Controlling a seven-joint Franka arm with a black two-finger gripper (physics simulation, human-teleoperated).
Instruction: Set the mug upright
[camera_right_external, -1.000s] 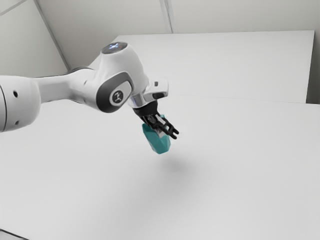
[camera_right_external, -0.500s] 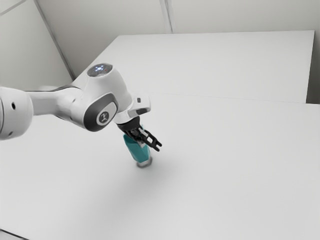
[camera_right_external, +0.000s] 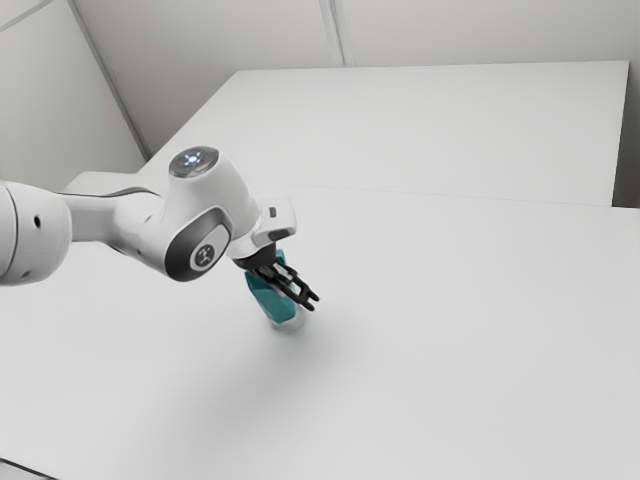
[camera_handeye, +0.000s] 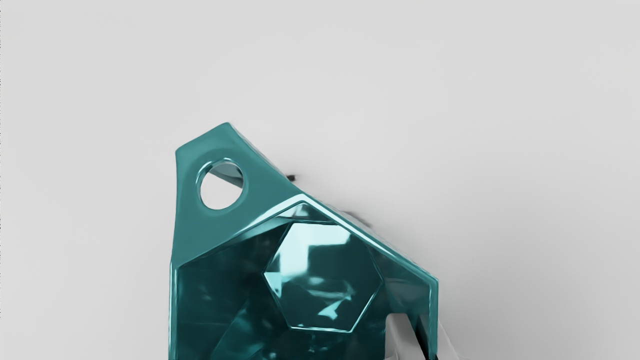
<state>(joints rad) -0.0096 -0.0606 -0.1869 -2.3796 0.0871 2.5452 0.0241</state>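
Small dark emblem (camera_right_external: 204, 256) on arm joint (camera_right_external: 183, 262); no legible text.

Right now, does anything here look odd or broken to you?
Yes: the teal mug leans at a slant instead of standing upright, held by its wall in my gripper. I see no spill or damage.

The work surface is a broad, smooth, pale grey table (camera_right_external: 450, 330), crossed in the exterior view by a faint straight line (camera_right_external: 450, 195) toward its far part. A soft shadow (camera_right_external: 265, 365) falls on the surface beneath and around the teal mug (camera_right_external: 268, 300). The mug is tilted, its base end at or just above the tabletop; contact between base and surface cannot be confirmed.
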